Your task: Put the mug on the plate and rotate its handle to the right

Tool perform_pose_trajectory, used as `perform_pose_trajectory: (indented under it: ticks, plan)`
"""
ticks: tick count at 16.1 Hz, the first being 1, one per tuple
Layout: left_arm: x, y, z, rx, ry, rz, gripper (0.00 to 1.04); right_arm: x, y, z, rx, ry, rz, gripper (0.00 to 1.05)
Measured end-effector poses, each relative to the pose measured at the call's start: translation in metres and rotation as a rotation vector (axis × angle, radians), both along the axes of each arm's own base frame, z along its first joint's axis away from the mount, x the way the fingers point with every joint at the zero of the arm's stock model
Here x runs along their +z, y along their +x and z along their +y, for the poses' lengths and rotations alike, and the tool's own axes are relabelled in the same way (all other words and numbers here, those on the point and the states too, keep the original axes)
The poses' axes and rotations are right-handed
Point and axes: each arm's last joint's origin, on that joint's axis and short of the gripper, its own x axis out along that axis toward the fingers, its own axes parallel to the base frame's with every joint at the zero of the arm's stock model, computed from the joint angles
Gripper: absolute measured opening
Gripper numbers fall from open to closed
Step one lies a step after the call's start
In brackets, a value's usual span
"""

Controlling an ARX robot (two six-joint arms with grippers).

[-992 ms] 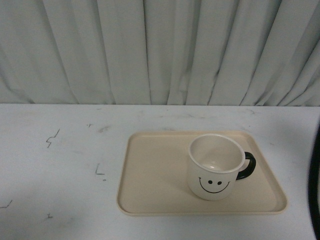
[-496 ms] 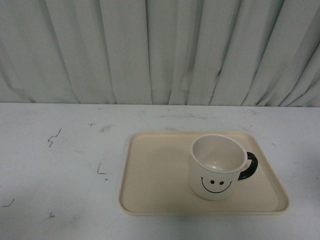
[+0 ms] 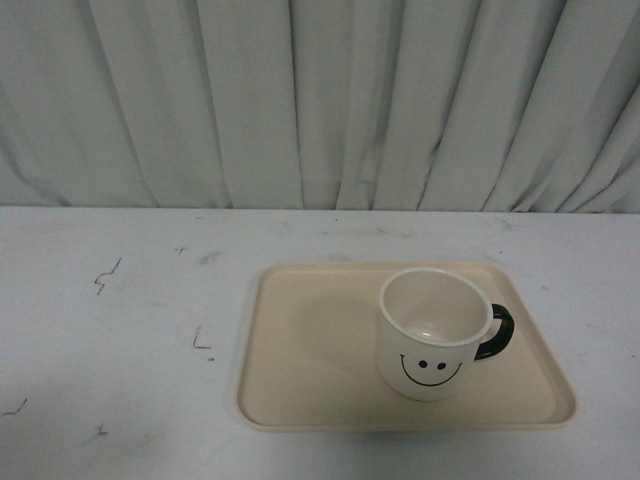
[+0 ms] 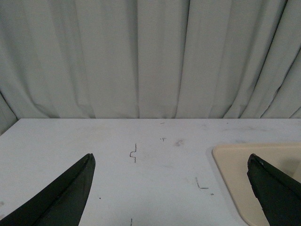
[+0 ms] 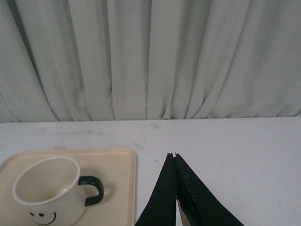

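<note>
The cream mug (image 3: 431,334) stood upright on the beige plate (image 3: 310,370), in its right half, with the smiley face turned toward the robot and the black handle (image 3: 496,333) pointing to the robot's right. The mug's rim was clear and nothing touched it.

In the right wrist view, the right gripper (image 5: 175,157) had its two black fingers pressed together tip to tip, clenched on nothing. The mug lay to the left of this gripper, well apart from it, its handle the part nearest the fingertips, and the plate's near corner sat just beside the fingers' left flank.

In the left wrist view, the left gripper (image 4: 171,162) was spread wide, released, with one dark finger (image 4: 61,197) at each lower edge of the picture and bare white table (image 4: 141,188) between them. The plate's rounded corner showed just inside the right-hand finger; the mug was almost entirely out of that view. Grey curtains (image 3: 320,100) hung beyond the table.
</note>
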Motion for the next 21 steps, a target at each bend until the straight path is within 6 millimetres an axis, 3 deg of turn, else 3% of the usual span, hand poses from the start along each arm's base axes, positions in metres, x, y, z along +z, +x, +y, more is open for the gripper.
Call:
perform_pose_trajectory:
  ticks: [7, 21]
  plan:
    - [0.0, 0.0, 0.0, 0.0, 0.0, 0.0, 0.98, 0.009, -0.021, 0.0, 0.0, 0.0, -0.033, 0.02]
    - [0.0, 0.0, 0.0, 0.0, 0.0, 0.0, 0.98, 0.01, -0.039, 0.0, 0.0, 0.0, -0.041, 0.02]
